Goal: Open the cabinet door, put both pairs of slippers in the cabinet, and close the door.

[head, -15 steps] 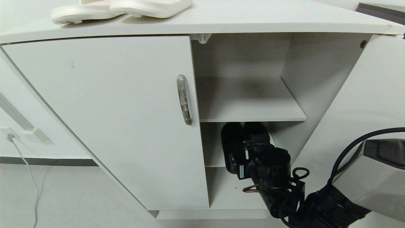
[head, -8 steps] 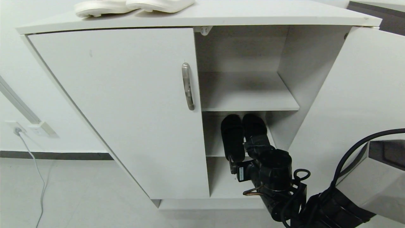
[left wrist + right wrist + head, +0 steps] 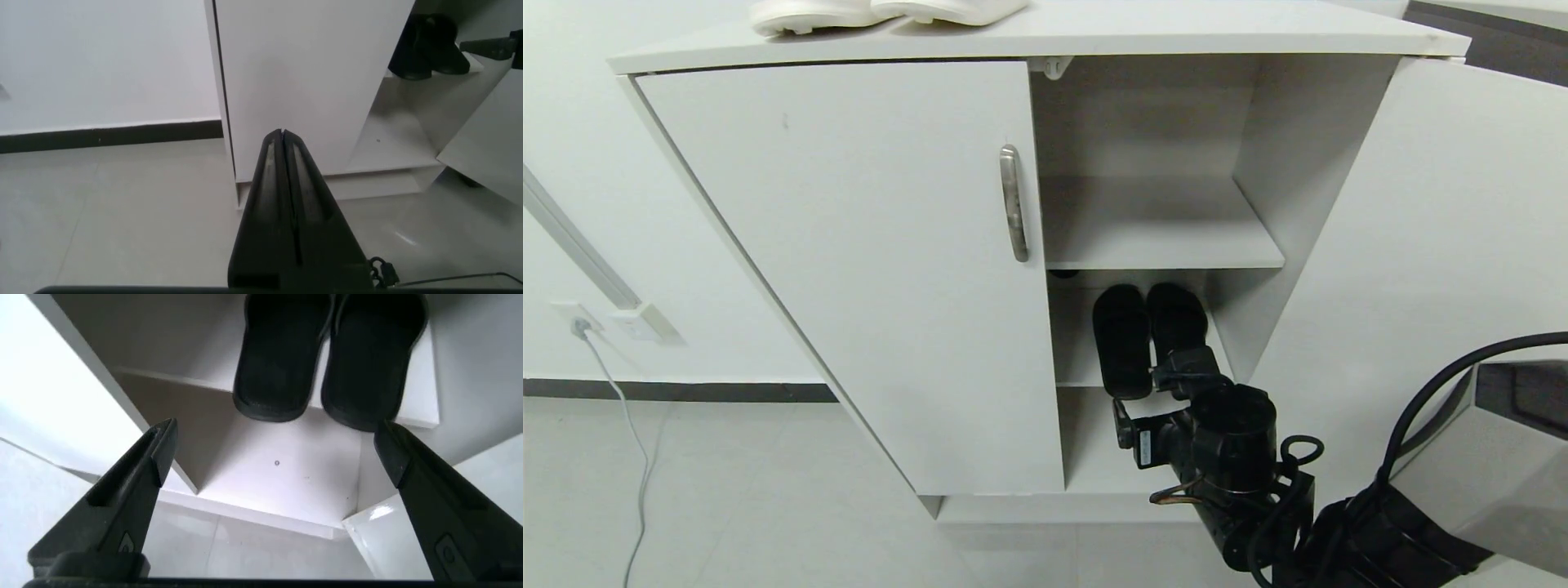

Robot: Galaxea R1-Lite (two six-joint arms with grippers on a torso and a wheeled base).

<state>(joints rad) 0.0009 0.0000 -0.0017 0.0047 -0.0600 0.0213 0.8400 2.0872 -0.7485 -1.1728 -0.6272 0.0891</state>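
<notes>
Right gripper (image 3: pixel 274 434) gapes wide, empty, just short of black slippers (image 3: pixel 278 359); closed left door (image 3: pixel 866 261) beside it, white slippers (image 3: pixel 882 10) overhead.

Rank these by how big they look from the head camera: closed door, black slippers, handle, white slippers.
1. closed door
2. black slippers
3. handle
Unranked: white slippers, cut off by the picture's top edge, so their size is unsure.
</notes>
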